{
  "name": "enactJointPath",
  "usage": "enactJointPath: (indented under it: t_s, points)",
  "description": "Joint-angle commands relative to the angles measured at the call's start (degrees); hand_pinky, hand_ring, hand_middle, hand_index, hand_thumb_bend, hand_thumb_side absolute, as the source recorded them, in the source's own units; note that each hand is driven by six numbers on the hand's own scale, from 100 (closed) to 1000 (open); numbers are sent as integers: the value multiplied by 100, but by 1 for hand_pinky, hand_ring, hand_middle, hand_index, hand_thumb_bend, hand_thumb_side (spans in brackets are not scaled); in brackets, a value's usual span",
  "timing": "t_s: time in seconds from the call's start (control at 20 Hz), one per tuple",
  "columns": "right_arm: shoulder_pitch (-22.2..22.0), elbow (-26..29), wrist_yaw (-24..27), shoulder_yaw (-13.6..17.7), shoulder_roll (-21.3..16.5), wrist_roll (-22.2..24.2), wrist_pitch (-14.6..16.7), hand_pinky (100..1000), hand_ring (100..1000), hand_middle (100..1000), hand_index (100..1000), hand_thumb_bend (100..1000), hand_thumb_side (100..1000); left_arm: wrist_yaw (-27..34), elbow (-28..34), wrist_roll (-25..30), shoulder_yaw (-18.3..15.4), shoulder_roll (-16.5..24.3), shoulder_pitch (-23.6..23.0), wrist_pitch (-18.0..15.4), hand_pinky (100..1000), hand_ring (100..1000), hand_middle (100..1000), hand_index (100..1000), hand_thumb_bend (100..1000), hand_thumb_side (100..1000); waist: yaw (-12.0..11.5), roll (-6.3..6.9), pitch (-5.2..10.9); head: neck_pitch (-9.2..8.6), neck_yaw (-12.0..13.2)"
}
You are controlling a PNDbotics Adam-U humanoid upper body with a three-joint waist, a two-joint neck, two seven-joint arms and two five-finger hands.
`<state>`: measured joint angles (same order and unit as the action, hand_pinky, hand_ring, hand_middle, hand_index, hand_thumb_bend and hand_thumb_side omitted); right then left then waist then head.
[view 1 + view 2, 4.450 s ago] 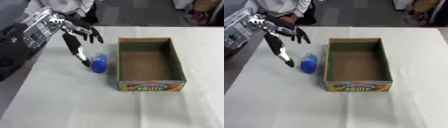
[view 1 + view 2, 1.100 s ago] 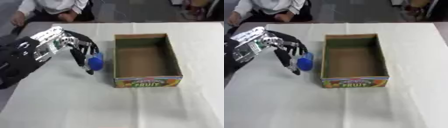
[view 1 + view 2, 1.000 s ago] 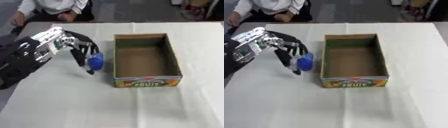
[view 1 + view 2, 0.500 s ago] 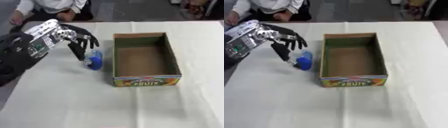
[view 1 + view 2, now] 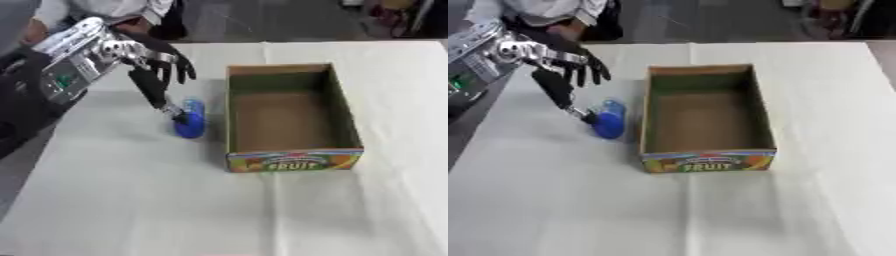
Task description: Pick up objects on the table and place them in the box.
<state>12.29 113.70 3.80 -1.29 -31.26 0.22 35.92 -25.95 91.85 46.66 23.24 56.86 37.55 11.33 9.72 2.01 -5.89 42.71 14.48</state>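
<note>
Blue bottle (image 5: 190,119) lies by the left hand (image 5: 144,60)'s open fingers (image 5: 157,92); it looks light and slippery, so grab its middle.

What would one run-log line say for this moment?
left hand: open, one fingertip at blue bottle | bottle: lying on table beside box | box: empty | right hand: not in view

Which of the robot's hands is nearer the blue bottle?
Left. The left hand reaches down with one fingertip at the bottle; the right hand shows in neither view.
</note>
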Motion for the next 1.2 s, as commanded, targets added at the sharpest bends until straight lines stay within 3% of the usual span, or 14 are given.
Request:
enactJointPath:
  t_s: [0.05,0.25,0.5,1.2]
  points:
    - [35,89,-18,20,-144,-8,6,226,511,503,601,100,888,-147,-56,-16,-122,129,167,-15,661,750,878,949,661,497,2,-12,68,12,-58]
    - [48,89,-10,17,-143,-4,3,226,511,503,601,100,885,-275,-290,-34,-43,42,229,-161,684,791,916,955,680,492,17,-8,64,4,-49]
    - [73,89,14,17,-141,8,-1,226,511,503,601,100,887,-367,-555,-50,49,-67,304,-335,843,895,940,958,691,486,41,-4,59,5,-49]
    - [194,89,142,24,-126,66,-39,227,511,503,601,100,886,-655,-1142,113,151,-334,397,-642,843,892,927,959,712,462,149,12,28,10,-13]
